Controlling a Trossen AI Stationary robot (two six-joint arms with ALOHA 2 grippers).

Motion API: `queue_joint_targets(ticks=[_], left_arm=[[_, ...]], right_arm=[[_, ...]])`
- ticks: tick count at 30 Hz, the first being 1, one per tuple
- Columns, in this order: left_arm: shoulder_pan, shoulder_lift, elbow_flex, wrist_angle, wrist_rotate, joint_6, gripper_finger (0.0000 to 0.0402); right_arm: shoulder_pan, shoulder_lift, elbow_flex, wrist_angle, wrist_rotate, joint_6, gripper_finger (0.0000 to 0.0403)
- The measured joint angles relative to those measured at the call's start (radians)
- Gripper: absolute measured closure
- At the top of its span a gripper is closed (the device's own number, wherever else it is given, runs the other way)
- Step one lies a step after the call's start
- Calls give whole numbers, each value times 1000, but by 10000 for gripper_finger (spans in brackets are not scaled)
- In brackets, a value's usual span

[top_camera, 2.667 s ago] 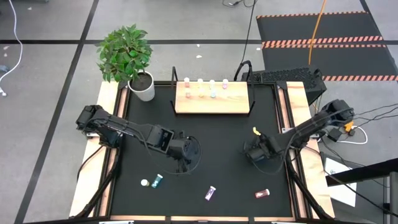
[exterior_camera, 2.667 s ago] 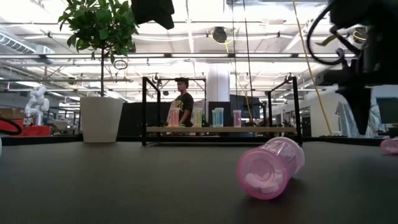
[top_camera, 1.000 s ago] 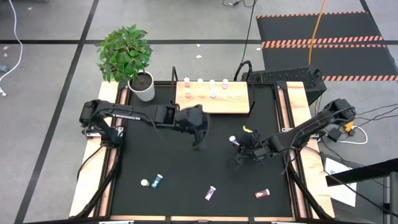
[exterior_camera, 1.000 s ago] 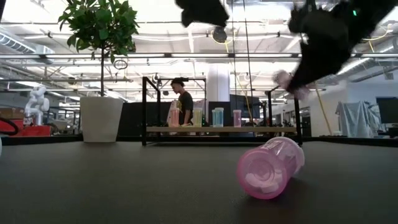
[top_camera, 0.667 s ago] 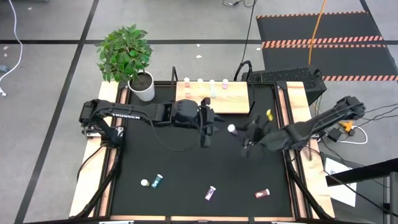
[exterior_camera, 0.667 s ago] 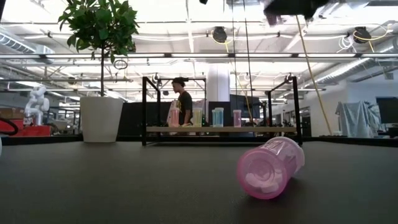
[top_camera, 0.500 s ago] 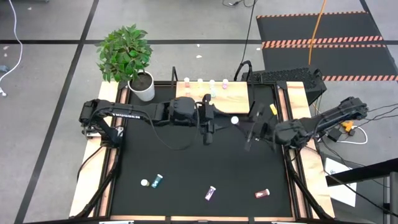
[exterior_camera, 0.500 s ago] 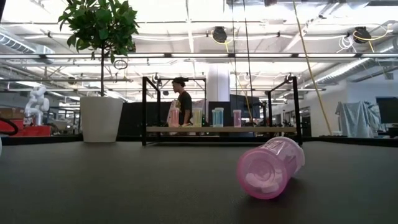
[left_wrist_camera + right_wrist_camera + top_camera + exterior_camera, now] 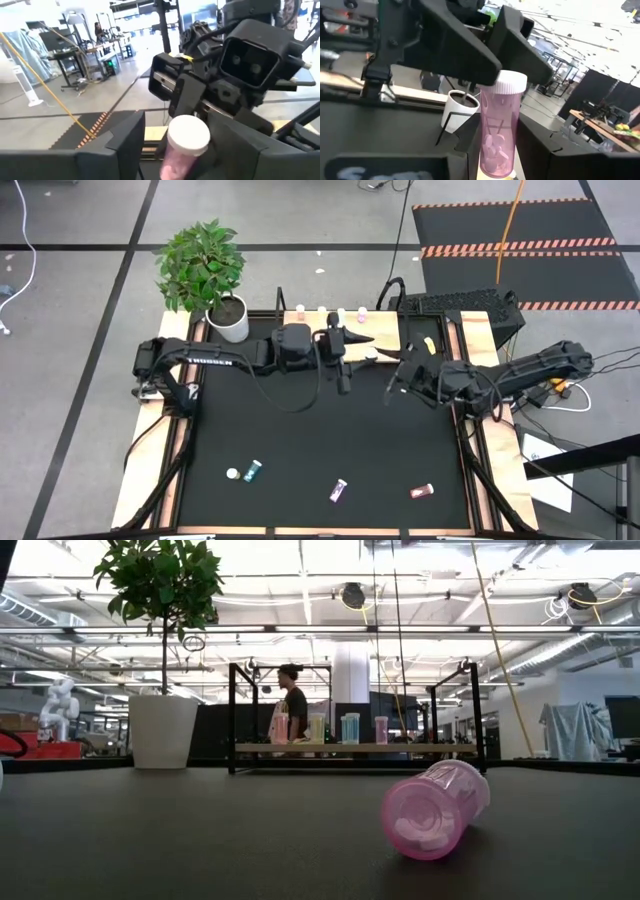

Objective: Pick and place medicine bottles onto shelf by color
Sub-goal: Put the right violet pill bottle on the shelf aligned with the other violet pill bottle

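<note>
Hovering mid-table, just short of the shelf (image 9: 385, 328), the two arms meet nose to nose. From above, the left gripper (image 9: 352, 355) and right gripper (image 9: 382, 366) close in on one white cap: the pink bottle (image 9: 372, 358), held off the table. Four loose bottles (image 9: 339, 489) are on the near side, two of them close together at the left.

At table height neither arm shows. You get the shelf (image 9: 350, 748) at the far end with four bottles standing on it, a fallen bottle (image 9: 435, 808) lying close by, and a person (image 9: 295, 700) in the room behind.

The left wrist view shows the pink bottle (image 9: 188, 135) cap-up between that arm's widely spread fingers, with no clear contact.

The right wrist view settles it: the pink bottle (image 9: 497, 130) stands upright, its lower body pinched between the right fingers, while the left fingers flank the cap from beyond.

It looks like a handover. I'd judge the bottle light, stiff and smooth — liable to pivot or slip, so take it on the body below the cap.
</note>
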Motion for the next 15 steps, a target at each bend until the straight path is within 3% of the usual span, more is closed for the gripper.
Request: queue_joint_targets(ticks=[6, 15], left_arm=[[32, 0, 0, -6, 80, 25, 230], [60, 1, 0, 24, 90, 23, 260]], right_arm=[[-29, 2, 0, 66, 3, 15, 303], [-65, 2, 0, 72, 4, 12, 303]])
